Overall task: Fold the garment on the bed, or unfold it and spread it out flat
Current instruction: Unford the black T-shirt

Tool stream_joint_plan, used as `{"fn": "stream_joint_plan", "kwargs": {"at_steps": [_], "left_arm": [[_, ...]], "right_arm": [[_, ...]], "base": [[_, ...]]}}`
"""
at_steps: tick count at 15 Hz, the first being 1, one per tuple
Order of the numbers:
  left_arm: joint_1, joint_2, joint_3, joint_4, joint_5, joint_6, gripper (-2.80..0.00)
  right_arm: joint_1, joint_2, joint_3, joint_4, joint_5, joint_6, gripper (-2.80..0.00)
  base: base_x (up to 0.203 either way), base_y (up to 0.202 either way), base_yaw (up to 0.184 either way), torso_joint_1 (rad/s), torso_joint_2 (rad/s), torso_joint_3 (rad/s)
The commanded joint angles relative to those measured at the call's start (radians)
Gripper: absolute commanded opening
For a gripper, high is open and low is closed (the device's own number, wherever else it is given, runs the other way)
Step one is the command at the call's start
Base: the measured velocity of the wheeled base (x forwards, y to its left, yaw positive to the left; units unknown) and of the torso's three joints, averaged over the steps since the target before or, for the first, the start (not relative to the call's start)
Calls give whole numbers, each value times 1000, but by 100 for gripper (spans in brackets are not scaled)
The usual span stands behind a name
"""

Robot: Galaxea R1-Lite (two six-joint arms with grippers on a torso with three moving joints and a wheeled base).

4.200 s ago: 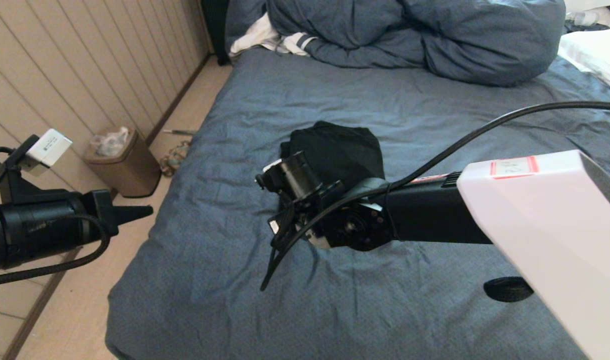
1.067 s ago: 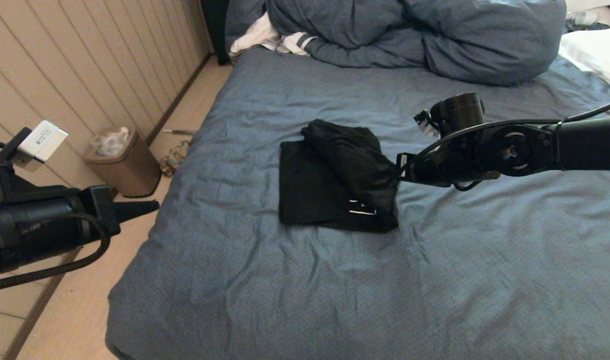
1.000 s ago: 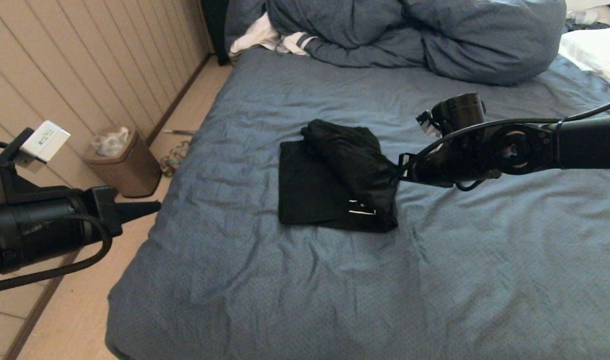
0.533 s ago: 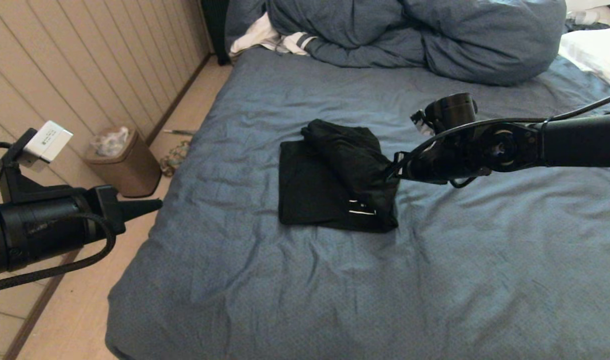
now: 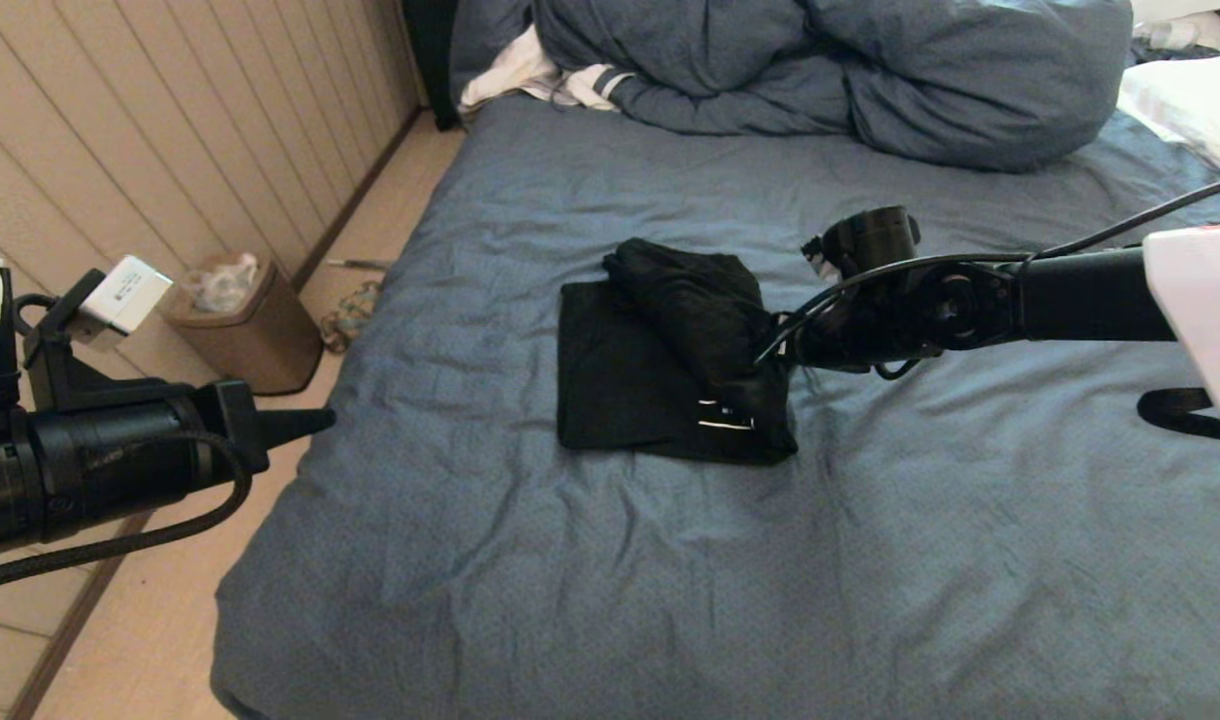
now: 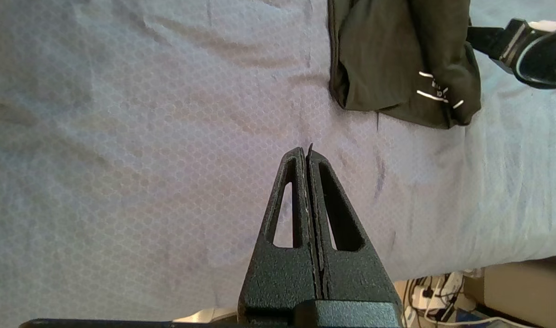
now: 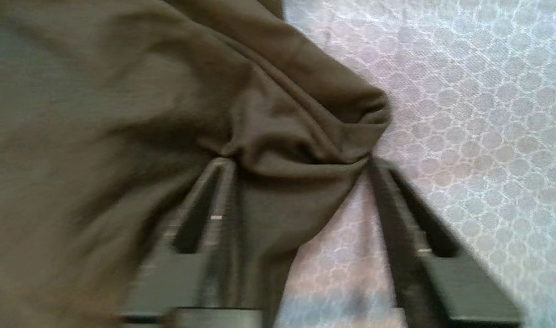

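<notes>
The garment (image 5: 660, 365) lies folded on the bed (image 5: 610, 580), a flat black rectangle with a thicker rumpled fold running across its right half and small white marks near its front corner. My right gripper (image 5: 782, 352) is at the garment's right edge. In the right wrist view the right gripper (image 7: 301, 166) is open, and a bunched corner of the garment (image 7: 123, 91) sits between its spread fingers (image 7: 214, 200). My left gripper (image 5: 315, 422) is shut and empty beside the bed's left edge. The left wrist view shows the left gripper (image 6: 306, 152) well short of the garment (image 6: 392, 54).
A bunched blue-grey duvet (image 5: 850, 70) and a white striped cloth (image 5: 560, 80) lie at the head of the bed. A white pillow (image 5: 1195, 110) is at the far right. A brown bin (image 5: 245, 325) stands on the floor by the panelled wall.
Four seconds ago my right arm was over the bunched garment; the garment now lies wider and flatter. In the last second the right arm slid slightly left and the left arm edged right.
</notes>
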Motion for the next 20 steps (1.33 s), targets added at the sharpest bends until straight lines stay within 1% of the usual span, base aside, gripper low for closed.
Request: {"fn": "stream_joint_plan", "kwargs": {"at_steps": [1,4,9,12,16,18,20], "left_arm": [[-1,4,-1,-1,-1,-3,-280],[-14,1,1,-1,2,-4,-280],[-44,-25,10,-1,5,-3,-280],[-53,-37,19,-1,7,-3,-280],[-55,-51,50,-1,9,-1,-280],[-55,-51,55,-2,9,0,-280],[-55,-54,63,-2,10,2,-280]], "right_arm": [[-1,2,-1,1,0,3,-280],[-26,-50,2,2,-2,5,-280],[-134,-157,36,4,4,0,-280],[-225,-224,134,-2,9,-11,-280],[-337,-301,315,-18,70,-16,-280],[-362,-314,413,-89,75,-17,-280],[-376,-322,520,-207,74,-18,-280]], "base": [[0,0,0,0,0,0],[0,0,0,0,0,0],[0,0,0,0,0,0],[0,0,0,0,0,0],[0,0,0,0,0,0],[0,0,0,0,0,0],[0,0,0,0,0,0]]}}
